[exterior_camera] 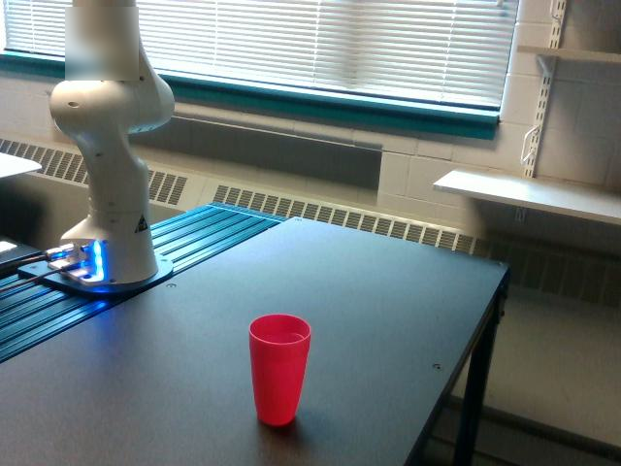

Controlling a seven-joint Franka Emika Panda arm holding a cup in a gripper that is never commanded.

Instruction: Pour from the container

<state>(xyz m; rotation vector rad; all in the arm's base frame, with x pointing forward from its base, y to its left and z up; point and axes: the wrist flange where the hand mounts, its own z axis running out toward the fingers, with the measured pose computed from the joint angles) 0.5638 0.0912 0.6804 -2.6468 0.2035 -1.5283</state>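
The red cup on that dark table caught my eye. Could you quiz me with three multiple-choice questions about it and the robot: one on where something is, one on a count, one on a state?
1. Where does the robot base stand?
A. At the exterior view's left
B. At the exterior view's right
C. On the wall shelf

2. How many cups are on the table?
A. None
B. One
C. Three

3. How does the red cup stand?
A. Tipped on its side
B. Upside down
C. Upright, mouth up

Answers: 1 A, the robot base is bolted at the left. 2 B, only the red cup is on the table. 3 C, its open rim faces up.
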